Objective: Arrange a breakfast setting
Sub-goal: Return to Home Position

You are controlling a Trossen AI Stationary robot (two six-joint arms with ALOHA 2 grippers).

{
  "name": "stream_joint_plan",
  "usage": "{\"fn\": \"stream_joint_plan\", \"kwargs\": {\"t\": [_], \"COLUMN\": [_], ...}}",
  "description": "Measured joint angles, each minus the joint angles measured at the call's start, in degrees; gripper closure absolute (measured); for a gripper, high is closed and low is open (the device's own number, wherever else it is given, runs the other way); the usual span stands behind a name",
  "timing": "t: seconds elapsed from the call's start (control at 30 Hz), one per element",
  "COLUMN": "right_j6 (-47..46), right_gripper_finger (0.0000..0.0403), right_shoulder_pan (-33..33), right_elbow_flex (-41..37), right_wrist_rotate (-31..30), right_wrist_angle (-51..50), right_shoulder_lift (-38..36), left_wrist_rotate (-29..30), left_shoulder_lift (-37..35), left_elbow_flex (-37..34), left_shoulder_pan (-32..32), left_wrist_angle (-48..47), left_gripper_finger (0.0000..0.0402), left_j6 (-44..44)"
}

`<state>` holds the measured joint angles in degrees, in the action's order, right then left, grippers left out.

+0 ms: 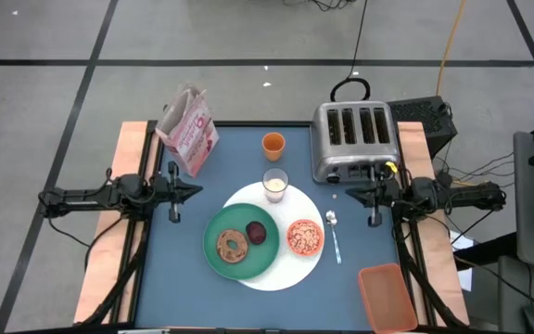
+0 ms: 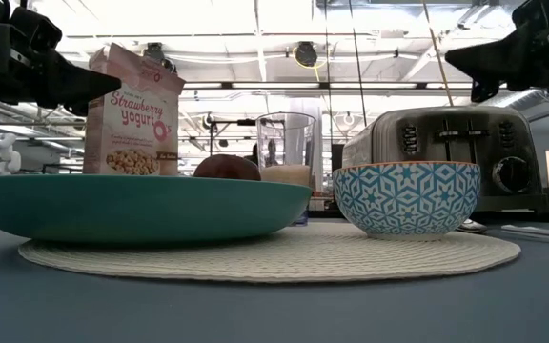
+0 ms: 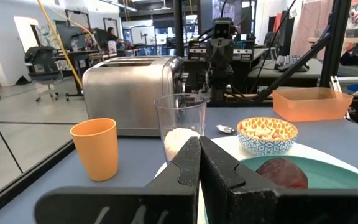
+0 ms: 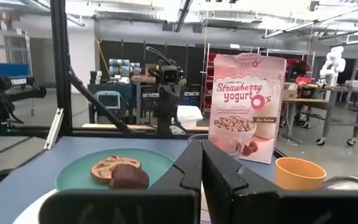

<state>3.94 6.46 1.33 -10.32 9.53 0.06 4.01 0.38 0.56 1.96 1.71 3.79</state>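
Observation:
A large white round placemat (image 1: 290, 269) lies mid-table. On it rest a green plate (image 1: 221, 232) with a bagel half and a dark red fruit, and a small bowl of cereal (image 1: 305, 237). A glass of milk (image 1: 275, 185) stands at the placemat's far edge, an orange cup (image 1: 273, 145) beyond it. A blue-handled spoon (image 1: 335, 235) lies right of the placemat. The pink cereal bag (image 1: 189, 130) stands at the far left. My left gripper (image 1: 197, 192) is shut and empty at the left edge. My right gripper (image 1: 349, 194) is shut and empty at the right, near the toaster.
A silver four-slot toaster (image 1: 354, 139) stands at the far right. An orange tray (image 1: 387, 296) lies at the near right corner. The blue table top (image 1: 170, 269) is bare at the near left.

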Motion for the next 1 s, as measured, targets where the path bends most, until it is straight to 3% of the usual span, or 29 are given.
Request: {"fn": "stream_joint_plan", "kwargs": {"t": [0.4,1.0], "right_j6": [1.9,0.2], "right_gripper_finger": [0.0403,0.0396], "right_shoulder_pan": [-0.02,0.0], "right_elbow_flex": [-0.32,-0.38], "right_wrist_rotate": [0.07,0.03], "right_wrist_angle": [-6.29,-6.99], "right_shoulder_lift": [0.11,1.79], "left_wrist_rotate": [0.0,0.02], "left_shoulder_lift": [-0.02,-0.02], "left_elbow_flex": [0.0,0.0], "left_shoulder_pan": [0.0,0.02], "left_wrist_angle": [0.02,0.0], "left_gripper_finger": [0.0396,0.0396], "left_j6": [0.02,0.02]}}
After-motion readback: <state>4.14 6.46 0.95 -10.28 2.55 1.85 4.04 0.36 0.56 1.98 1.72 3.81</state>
